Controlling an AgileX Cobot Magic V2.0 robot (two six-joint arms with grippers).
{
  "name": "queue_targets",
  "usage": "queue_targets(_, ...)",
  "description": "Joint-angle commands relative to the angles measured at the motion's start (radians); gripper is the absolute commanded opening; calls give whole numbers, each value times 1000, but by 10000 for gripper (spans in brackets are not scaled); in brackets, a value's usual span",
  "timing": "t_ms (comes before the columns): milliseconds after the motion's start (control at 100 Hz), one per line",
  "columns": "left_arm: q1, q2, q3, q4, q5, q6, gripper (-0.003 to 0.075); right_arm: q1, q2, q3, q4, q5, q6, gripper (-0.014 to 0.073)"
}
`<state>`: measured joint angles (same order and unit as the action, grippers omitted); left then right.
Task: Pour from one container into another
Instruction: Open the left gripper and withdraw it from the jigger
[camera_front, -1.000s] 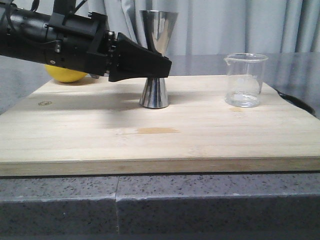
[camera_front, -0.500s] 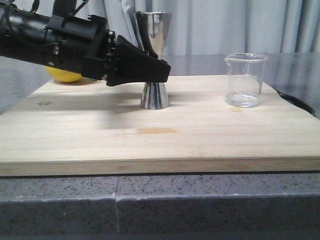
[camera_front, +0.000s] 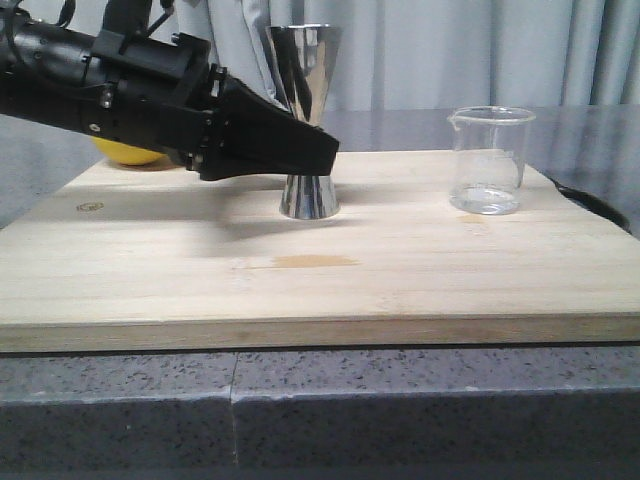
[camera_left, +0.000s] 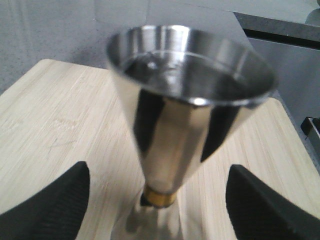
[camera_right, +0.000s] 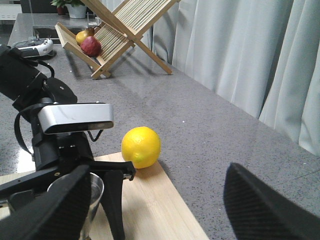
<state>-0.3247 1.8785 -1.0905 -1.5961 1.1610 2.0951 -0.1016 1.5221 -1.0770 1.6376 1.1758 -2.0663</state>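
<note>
a pale wooden board (camera_front: 330, 270) lies on a grey speckled counter (camera_front: 300, 410), with grey curtains (camera_front: 480, 50) behind. on the board the steel jigger (camera_front: 308, 120) stands upright near the middle, and the clear beaker (camera_front: 488, 160) stands upright well apart from it toward the right edge.

the left gripper (camera_front: 300, 150) reaches in from the left at the jigger's waist; from the front its black fingers hide that waist. the left wrist view shows what the front cannot: the jaws spread wide on either side of the jigger (camera_left: 185, 110), not touching it, and the gold band (camera_left: 159, 197).

the right wrist view shows the right gripper (camera_right: 150, 220) spread open and holding nothing, high above the board. it also shows a lemon (camera_right: 141, 146) at the board's far edge and a wooden rack (camera_right: 117, 35) with fruit beyond.
</note>
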Motion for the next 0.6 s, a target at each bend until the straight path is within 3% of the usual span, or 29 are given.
queue_targets(0, 28, -44, -26, -9, 114, -45, 543, -7, -41, -30, 57, 85, -6, 501)
queue_targets(350, 136, -173, -26, 177, 122, -200, 540, -7, -41, -30, 67, 85, -6, 501)
queue_targets(590, 219, -359, -26, 184, 122, -305, 459, -7, -41, -30, 75, 70, -6, 501)
